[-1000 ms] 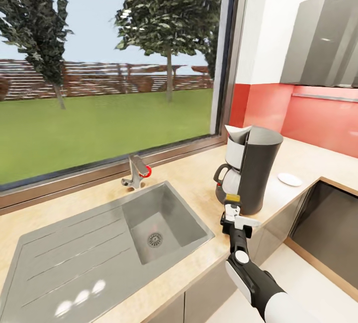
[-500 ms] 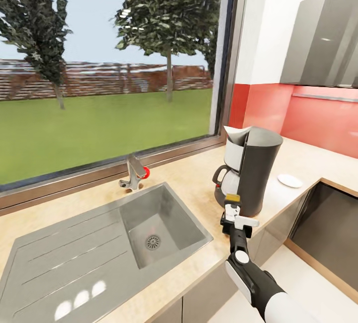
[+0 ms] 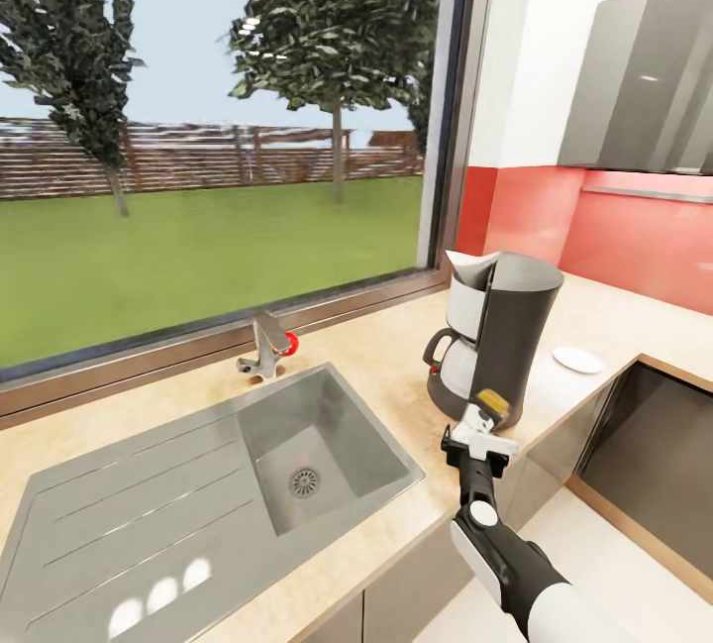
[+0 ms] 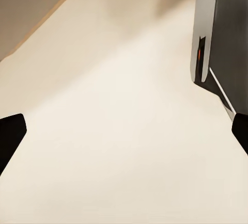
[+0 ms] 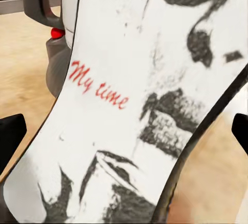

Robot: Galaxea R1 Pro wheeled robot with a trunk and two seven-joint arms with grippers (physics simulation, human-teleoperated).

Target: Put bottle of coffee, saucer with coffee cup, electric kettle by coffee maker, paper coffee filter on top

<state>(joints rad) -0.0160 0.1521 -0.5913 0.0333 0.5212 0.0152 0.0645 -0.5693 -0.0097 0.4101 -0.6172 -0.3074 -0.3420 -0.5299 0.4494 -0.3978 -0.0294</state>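
Red "My time" lettering on bottle of coffee [image 5: 139, 105]

The right arm [image 3: 500, 549] shows in the head view as a run of smooth segments. Its lowest visible part is a broad white shell, rounded and glossy. Above that comes a black sleeve, and on it sits a white oval panel with a small dark round mark. A slim black link carries on upward to a white cross-piece with a black block beside it, set crosswise to the arm. The right claw [image 3: 487, 407] is white with dark edging.

In the right wrist view the fingertips [image 5: 11, 133] are flat, matte black and blunt-cornered. The left wrist view shows the same black fingertips [image 4: 10, 133].
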